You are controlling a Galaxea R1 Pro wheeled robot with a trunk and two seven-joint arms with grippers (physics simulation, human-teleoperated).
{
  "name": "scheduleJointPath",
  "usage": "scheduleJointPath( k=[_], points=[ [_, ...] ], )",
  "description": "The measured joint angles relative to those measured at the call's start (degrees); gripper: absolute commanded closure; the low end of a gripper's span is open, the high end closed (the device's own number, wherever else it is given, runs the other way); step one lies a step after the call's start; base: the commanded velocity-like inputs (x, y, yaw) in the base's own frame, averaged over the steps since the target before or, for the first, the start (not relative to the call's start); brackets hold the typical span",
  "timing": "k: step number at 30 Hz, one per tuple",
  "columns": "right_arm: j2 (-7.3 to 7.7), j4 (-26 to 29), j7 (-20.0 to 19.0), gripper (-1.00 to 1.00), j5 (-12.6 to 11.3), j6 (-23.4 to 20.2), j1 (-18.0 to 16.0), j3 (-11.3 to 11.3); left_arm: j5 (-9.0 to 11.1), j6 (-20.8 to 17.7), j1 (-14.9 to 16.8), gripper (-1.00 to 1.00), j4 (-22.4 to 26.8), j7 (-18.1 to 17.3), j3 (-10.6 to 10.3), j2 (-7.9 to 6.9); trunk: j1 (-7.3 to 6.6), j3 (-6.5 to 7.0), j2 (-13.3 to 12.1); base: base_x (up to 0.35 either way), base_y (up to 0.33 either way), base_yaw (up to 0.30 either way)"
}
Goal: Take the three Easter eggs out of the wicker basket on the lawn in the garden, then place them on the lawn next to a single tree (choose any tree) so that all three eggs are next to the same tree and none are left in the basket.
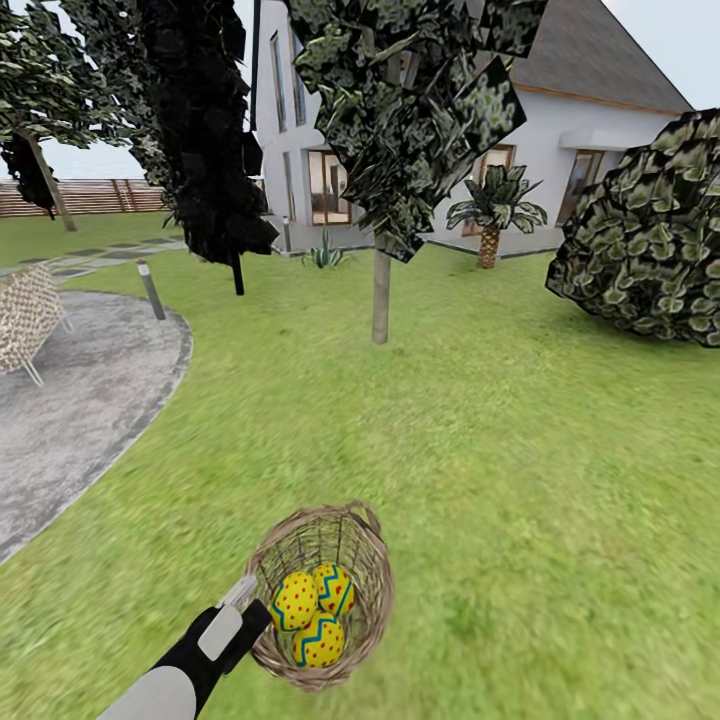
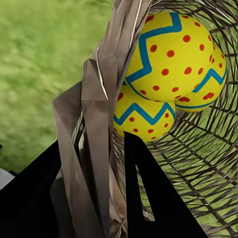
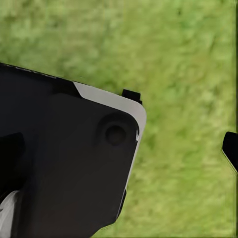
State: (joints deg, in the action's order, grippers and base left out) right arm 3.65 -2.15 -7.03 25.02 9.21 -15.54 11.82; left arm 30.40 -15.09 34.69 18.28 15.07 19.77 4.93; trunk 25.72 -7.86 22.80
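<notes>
**Left gripper on basket rim, three eggs inside**

Lawn (image 1: 520,420) across most of head view, bright green, blurred in lower part. White house (image 1: 600,150) along top right, grey roof, brown-framed windows. Grey paved patio (image 1: 80,400) at left edge, woven bench (image 1: 28,315) on it at far left, short bollard (image 1: 151,288) at patio edge. Brown slatted fence (image 1: 90,195) in upper left. Black-trunked dark tree (image 1: 215,140) upper left of centre. Pale-trunked tree (image 1: 381,290) top centre, trunk upright on grass, well apart from basket. Large leafy bush (image 1: 650,235) at right edge. Small palm (image 1: 489,215) against house wall.

Wicker basket (image 1: 345,590) bottom centre of head view, held above grass, tilted with opening toward camera. Three Easter eggs (image 1: 315,610) inside, yellow, red dots, blue zigzag, packed touching one another. In left wrist view eggs (image 2: 166,59) upper right, inside woven wall (image 2: 198,163).

Left gripper (image 1: 240,600) bottom left of head view, at basket's left rim. Left wrist view: fingers (image 2: 148,198) straddling rim, one inside, one outside, jaws narrowed on rim and loop handle (image 2: 94,124).

Right wrist view: dark housing (image 3: 69,158) over grass (image 3: 178,59), fingertip (image 3: 230,148) at right edge; jaw state of right gripper cannot be told.
</notes>
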Motion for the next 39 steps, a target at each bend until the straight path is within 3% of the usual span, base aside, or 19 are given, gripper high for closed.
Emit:
scheduleJointPath(
  k=[39],
  points=[
    [0.00, 0.00, 0.00, -1.00, 0.00, 0.00, 0.00, 0.00, -0.13, -0.01, 0.00, 1.00, 0.08, 0.03, -0.01, -0.03, 0.00, 0.00, 0.00, 0.333, 0.000, 0.000]
  ],
)
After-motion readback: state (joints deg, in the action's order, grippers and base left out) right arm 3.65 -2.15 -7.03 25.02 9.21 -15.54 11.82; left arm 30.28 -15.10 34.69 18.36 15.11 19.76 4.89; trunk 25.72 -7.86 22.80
